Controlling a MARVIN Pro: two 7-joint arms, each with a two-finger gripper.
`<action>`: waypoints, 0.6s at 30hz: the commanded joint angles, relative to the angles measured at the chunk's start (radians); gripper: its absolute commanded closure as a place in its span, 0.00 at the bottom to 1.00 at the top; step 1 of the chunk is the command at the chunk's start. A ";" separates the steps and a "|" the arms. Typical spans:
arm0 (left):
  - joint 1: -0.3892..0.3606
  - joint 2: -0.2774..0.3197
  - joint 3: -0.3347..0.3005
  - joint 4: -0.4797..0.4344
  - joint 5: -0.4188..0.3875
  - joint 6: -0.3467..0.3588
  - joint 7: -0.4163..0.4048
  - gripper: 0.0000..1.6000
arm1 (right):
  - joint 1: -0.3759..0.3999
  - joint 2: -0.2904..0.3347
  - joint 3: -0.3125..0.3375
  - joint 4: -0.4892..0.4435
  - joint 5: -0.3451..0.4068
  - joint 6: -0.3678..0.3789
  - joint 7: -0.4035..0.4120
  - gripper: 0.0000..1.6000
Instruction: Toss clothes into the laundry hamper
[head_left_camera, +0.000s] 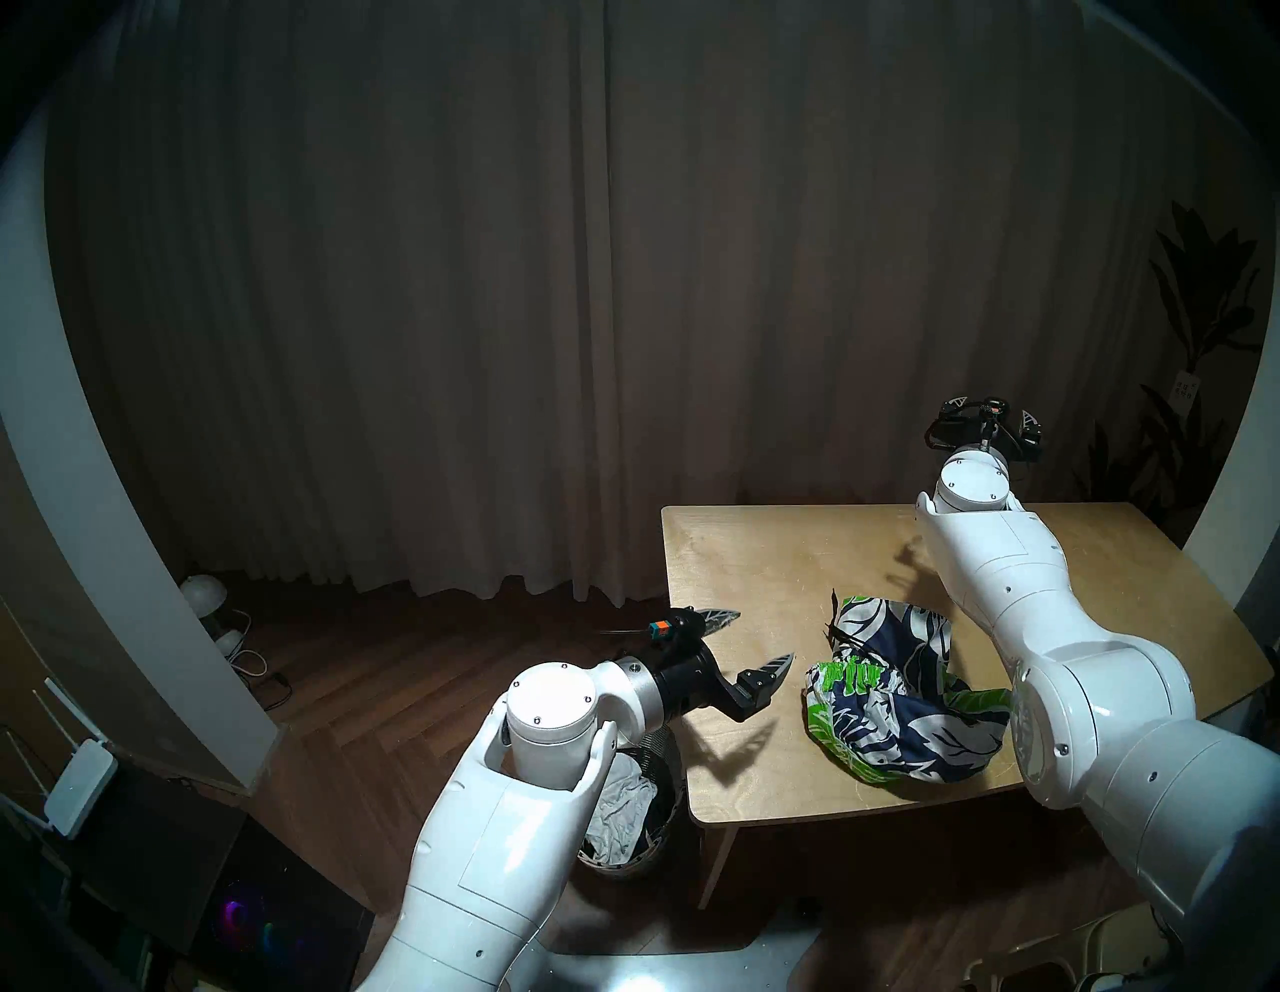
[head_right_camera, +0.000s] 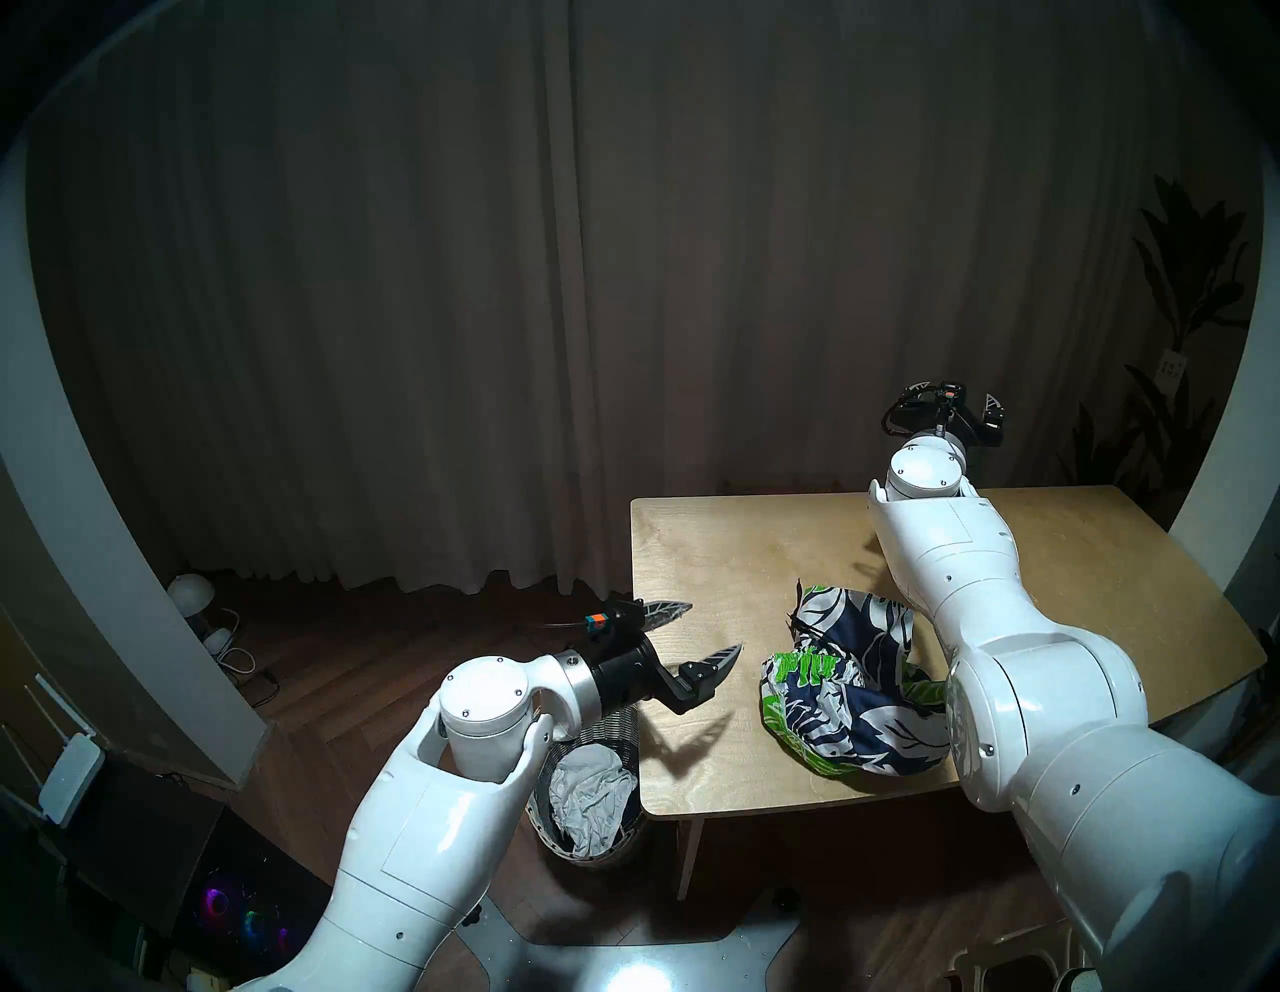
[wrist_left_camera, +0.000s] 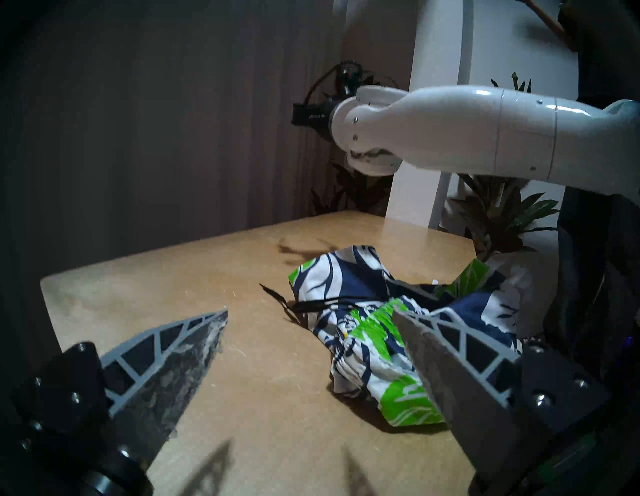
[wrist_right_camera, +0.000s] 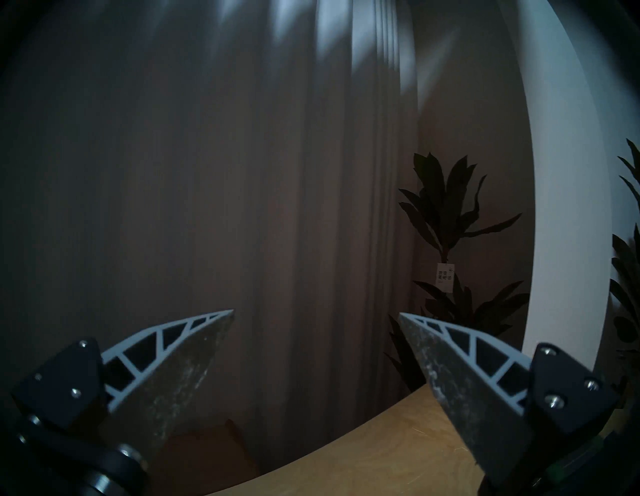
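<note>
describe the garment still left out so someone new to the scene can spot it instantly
Find the light wooden table in front of the curtain. Near its front edge, between the two arms, one crumpled garment lies alone: navy-and-white leaf print with bright green patches and a black drawstring. The other clothes, pale and dark, sit in the hamper below.

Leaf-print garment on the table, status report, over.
Left gripper and right gripper open, empty. Leaf-print garment lies on table, left gripper facing it. Hamper holds white garment. Path clear.
</note>
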 joint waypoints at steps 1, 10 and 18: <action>-0.113 -0.036 0.053 0.123 -0.021 -0.016 0.034 0.00 | -0.069 0.010 0.001 -0.094 0.025 0.017 0.062 0.00; -0.158 -0.056 0.081 0.180 -0.105 -0.034 -0.019 0.00 | -0.072 0.064 -0.003 -0.162 0.017 0.031 0.088 0.00; -0.175 -0.063 0.088 0.217 -0.136 -0.043 -0.085 0.00 | -0.095 0.090 0.004 -0.241 0.017 0.060 0.098 0.00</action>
